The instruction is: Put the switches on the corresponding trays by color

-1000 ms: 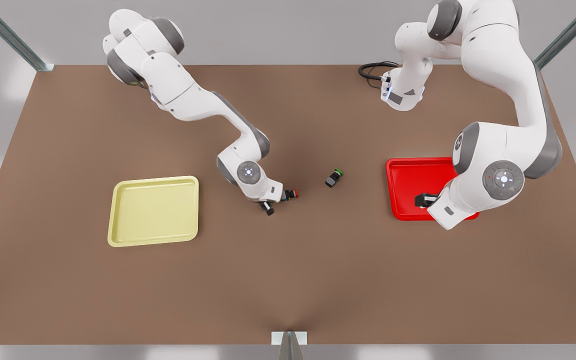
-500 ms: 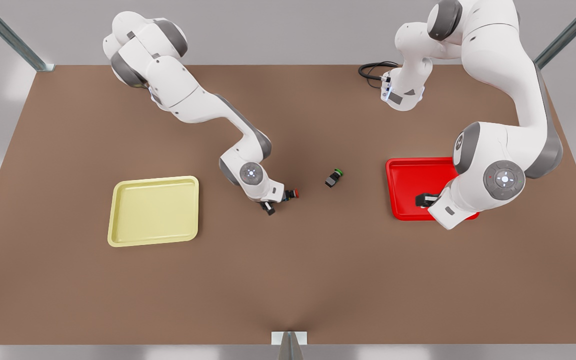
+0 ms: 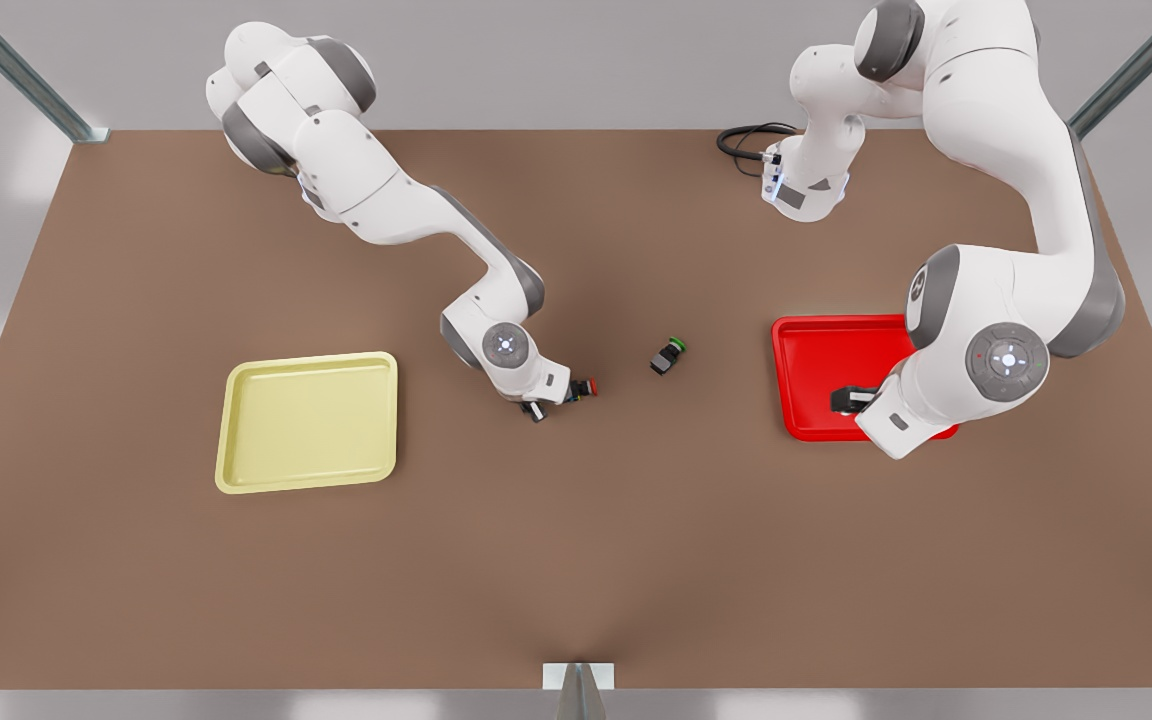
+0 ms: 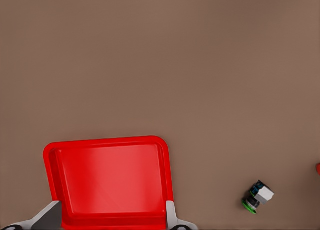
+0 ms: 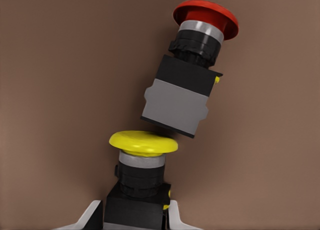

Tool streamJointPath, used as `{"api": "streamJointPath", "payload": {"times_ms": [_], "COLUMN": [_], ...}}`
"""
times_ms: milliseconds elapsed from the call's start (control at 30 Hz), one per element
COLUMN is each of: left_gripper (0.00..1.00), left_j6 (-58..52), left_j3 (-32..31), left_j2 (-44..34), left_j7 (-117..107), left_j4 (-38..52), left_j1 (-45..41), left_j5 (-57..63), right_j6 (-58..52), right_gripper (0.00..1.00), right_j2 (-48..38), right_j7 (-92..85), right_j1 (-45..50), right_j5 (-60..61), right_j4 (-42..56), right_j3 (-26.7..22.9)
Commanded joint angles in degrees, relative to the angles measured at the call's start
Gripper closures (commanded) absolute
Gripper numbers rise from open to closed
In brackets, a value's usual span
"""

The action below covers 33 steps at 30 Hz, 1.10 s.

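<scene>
My right gripper (image 3: 548, 400) is low over the table's middle. It is shut on the dark body of the yellow switch (image 5: 142, 165), with a finger (image 5: 92, 216) pressed on each side. The red switch (image 5: 187, 85) lies tilted just past the yellow cap, not quite touching it, and shows beside the gripper as the red switch (image 3: 588, 387). The green switch (image 3: 669, 355) lies on its side toward the front view's right, and in the left wrist view the green switch (image 4: 257, 196) is loose on the table. My left gripper (image 3: 844, 400) hangs open over the red tray (image 3: 816, 370), also seen as the red tray (image 4: 112, 177). The yellow tray (image 3: 308, 420) sits at the front view's left.
A black cable (image 3: 746, 140) coils at the table's back beside an arm base. Metal frame posts stand at the back corners, and a small bracket (image 3: 578, 677) sits at the middle of the front edge. Bare brown table lies between the trays.
My right gripper's fingers have drawn together around the yellow switch and the arm has shifted slightly. The left arm and all switches stay where they were.
</scene>
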Motion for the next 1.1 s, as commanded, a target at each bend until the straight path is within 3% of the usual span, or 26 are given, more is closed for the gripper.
{"api": "streamJointPath", "payload": {"times_ms": [0,167,567,667,800,1000,1067], "left_gripper": [0.0,0.0,0.0,0.0,0.0,0.0,0.0], "left_j6": [-0.07,-0.07,-0.07,0.63,7.84,20.22,23.39], "left_j3": [0.0,0.0,-0.79,-1.58,-1.58,-1.58,-1.58], "left_j2": [0.0,0.35,0.0,1.05,1.93,7.29,10.01], "left_j7": [0.0,0.0,0.61,5.9,-55.97,-100.26,-111.35], "left_j4": [0.0,0.0,0.18,0.26,-2.63,-4.92,-4.83], "left_j1": [0.0,0.0,-0.35,-5.53,-11.6,-24.78,-27.86], "left_j5": [0.01,0.01,-2.1,-2.8,-9.39,-11.68,-11.59], "right_j6": [0.0,-0.09,-3.34,-7.47,-8.17,-8.35,-8.26], "right_gripper": [0.46,0.52,0.52,0.52,0.52,0.52,0.52], "right_j2": [0.0,-0.18,-3.52,-6.5,-11.6,-17.84,-18.72], "right_j7": [0.0,-0.09,-0.97,-1.06,-2.46,-13.01,-18.11], "right_j1": [0.0,0.0,-0.97,-2.99,-8.43,-8.79,-13.44], "right_j5": [0.0,0.0,0.0,0.0,0.0,0.0,0.18], "right_j4": [0.0,0.0,-0.26,-0.7,-6.24,-11.34,-13.79], "right_j3": [0.0,0.0,0.0,-0.18,-0.26,-11.16,-13.01]}}
